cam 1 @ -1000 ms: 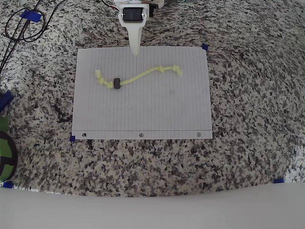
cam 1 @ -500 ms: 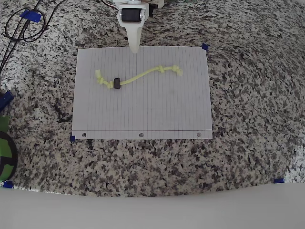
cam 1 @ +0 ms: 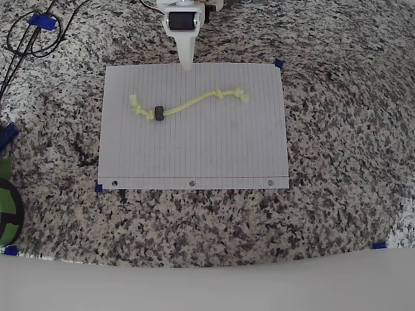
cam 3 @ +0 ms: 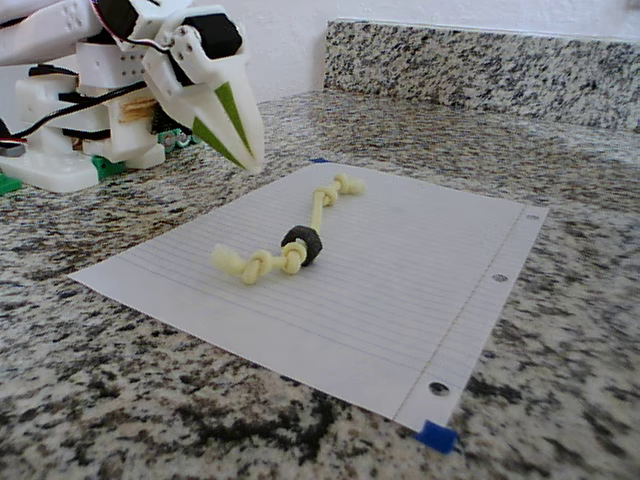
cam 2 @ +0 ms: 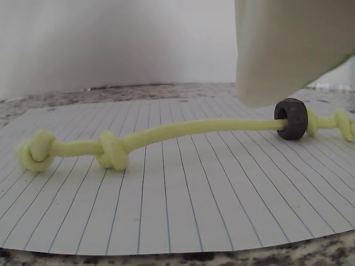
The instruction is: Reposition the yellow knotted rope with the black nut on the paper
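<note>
Thin pale yellow knotted rope (cam 1: 188,103) lying on white lined paper (cam 1: 194,155) toward its far edge, black nut (cam 1: 158,113) threaded near one end; white gripper (cam 1: 186,63) fingers together, hovering over that edge, holding nothing.

In the overhead view the paper (cam 1: 193,142) lies flat on the bench (cam 1: 337,129). The rope (cam 1: 194,102) lies across the paper's upper half, the nut (cam 1: 158,113) near its left end. The tool (cam 1: 186,63) sits above the paper's top edge.
</note>
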`<state>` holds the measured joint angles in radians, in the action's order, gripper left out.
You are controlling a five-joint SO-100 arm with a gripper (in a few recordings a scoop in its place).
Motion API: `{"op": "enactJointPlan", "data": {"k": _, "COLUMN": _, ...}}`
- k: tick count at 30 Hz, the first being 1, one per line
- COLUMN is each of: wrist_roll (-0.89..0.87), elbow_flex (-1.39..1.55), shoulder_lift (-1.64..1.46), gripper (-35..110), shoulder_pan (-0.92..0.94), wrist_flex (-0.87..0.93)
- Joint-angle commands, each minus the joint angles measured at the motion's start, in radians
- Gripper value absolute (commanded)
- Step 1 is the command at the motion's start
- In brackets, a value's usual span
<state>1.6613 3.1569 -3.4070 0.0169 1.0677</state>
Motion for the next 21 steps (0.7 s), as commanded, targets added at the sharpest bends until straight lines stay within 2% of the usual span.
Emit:
{"op": "enactJointPlan", "data": {"k": 1, "wrist_roll": 0.011, "elbow_flex": 0.031, "shoulder_lift": -0.003, "gripper": 0, "shoulder_pan": -0.009, "wrist_flex": 0.011}}
{"op": "enactJointPlan", "data": {"k": 14, "wrist_roll": -0.015, "elbow_flex": 0.020, "shoulder_lift": -0.003, "gripper": 0, "shoulder_pan": -0.009, "wrist_flex": 0.044}}
{"op": "enactJointPlan", "data": {"k": 21, "wrist_roll": -0.106, "elbow_flex": 0.015, "shoulder_lift": -0.003, "gripper": 0, "shoulder_pan": -0.029, "wrist_flex": 0.060}}
